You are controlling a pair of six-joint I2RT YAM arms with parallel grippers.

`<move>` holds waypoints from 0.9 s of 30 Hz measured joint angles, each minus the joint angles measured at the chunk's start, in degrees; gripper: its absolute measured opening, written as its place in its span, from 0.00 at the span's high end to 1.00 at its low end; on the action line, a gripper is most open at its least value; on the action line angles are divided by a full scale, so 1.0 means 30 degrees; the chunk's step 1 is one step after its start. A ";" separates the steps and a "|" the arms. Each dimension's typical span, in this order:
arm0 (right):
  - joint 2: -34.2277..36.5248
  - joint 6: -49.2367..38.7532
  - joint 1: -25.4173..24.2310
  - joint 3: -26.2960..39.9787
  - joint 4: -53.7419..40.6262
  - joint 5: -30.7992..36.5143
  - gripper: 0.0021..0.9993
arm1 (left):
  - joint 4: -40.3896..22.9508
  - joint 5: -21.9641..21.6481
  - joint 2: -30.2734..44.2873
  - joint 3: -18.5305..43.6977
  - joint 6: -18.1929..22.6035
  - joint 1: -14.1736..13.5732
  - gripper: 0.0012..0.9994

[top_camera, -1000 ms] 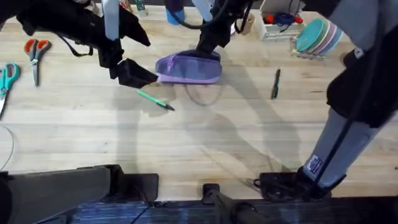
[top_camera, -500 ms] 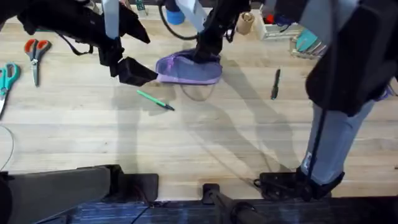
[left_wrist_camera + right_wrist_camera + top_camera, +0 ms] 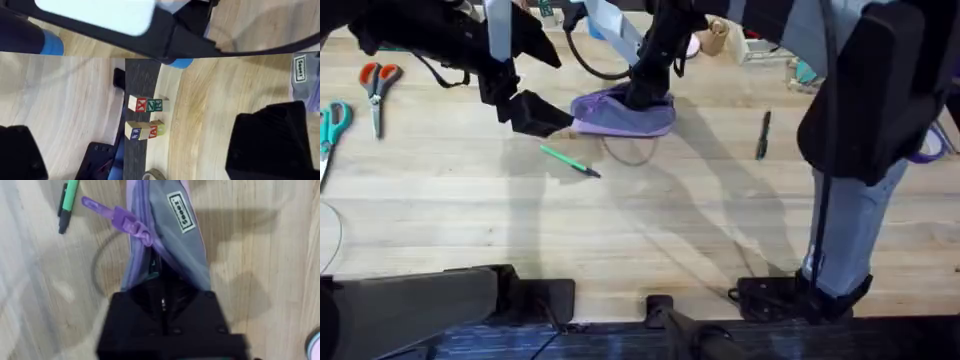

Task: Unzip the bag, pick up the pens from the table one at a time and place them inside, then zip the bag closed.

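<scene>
The lavender bag lies at the table's back middle. My right gripper reaches across from the right and is shut and reaches down into the bag's open mouth. The purple zipper pull sits partway along the bag, and the zipper gapes between it and the right gripper. My left gripper hovers open beside the bag's left end, and its fingers are wide apart. The green pen lies just in front of the bag. Right of the bag lies the dark pen.
Orange scissors and teal scissors lie at the far left. A thin cable loop rests in front of the bag. Lettered wooden blocks sit beyond the table's back edge. My right arm looms over the right side.
The right arm has swung further over the right side, and its gripper has shifted slightly left and down into the bag, bunching it. The left arm and both pens have not moved.
</scene>
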 joint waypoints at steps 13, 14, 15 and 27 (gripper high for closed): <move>0.0166 -0.0344 0.0109 0.0002 -0.0112 0.0029 0.00 | 0.0000 0.0000 0.0000 0.0000 0.0000 0.0000 0.01; 0.0166 -0.0353 0.0109 -0.0001 -0.0129 0.0029 0.00 | 0.0000 0.0000 -0.0005 0.0000 0.0000 0.0000 0.01; 0.0166 -0.0348 0.0109 -0.0005 -0.0160 0.0029 0.00 | 0.0000 0.0000 0.0000 0.0000 0.0000 0.0000 0.01; -0.0047 0.0704 0.0131 0.0009 -0.0707 0.0056 0.00 | 0.0000 0.0000 0.0000 0.0000 0.0000 0.0000 0.01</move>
